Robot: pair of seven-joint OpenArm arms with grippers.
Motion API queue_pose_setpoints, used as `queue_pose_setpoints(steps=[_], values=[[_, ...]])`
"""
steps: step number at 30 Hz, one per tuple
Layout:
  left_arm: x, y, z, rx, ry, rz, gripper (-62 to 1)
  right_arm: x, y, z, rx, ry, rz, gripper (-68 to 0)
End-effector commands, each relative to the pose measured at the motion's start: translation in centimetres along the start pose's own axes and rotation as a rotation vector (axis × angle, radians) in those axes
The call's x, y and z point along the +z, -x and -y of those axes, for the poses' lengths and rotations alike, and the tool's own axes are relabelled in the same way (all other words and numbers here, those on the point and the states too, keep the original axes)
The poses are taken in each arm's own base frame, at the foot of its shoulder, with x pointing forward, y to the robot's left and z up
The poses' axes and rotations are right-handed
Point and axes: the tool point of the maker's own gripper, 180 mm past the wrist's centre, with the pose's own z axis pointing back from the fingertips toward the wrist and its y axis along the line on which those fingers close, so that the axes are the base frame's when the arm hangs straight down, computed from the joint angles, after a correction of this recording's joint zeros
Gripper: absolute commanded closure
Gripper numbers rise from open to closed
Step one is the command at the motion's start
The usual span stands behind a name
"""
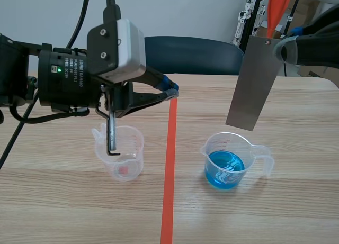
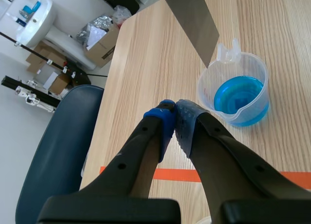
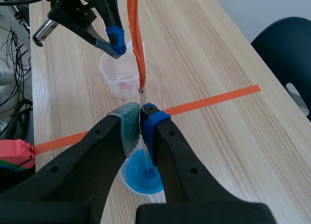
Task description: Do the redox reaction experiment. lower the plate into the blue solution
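One plate [image 1: 253, 85] corner hides, apparently pinched, behind the right tool [image 3: 140, 118]

Between right jaws, plate [image 1: 253, 82], just above beaker with solution [image 1: 212, 148]; below left jaws, second beaker [image 1: 131, 143]; both on surface [image 1: 63, 201].

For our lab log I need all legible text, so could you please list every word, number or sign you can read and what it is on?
White print on the black wrist housing of the left arm: several lines, too small to read.
Red scale marks on the measuring cup below it: too faint to read.
Metal plate: no markings seen.
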Motion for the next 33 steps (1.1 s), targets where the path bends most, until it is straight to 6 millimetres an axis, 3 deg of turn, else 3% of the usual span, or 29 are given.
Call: queue_pose_setpoints(steps=[1,7,16,33], values=[[0.7,-0.2,-0.5,0.019,-0.034,0.025,-2.7,0.2,-1.2,0.6,0.016,0.010,0.031,-0.6],[2.4,1.1,-0.2,0.076,-0.079,0.006,-2.7,0.1,-0.8,1.1,0.007,0.020,0.031,-0.6],[5.4,3.4,2.5,0.215,-0.139,-0.024,-2.7,-0.3,-0.4,1.0,0.020,0.012,0.019,-0.6],[13.6,8.6,9.7,0.540,-0.331,-0.039,-2.7,-1.0,0.5,1.7,0.019,0.022,-0.022,-0.6]])
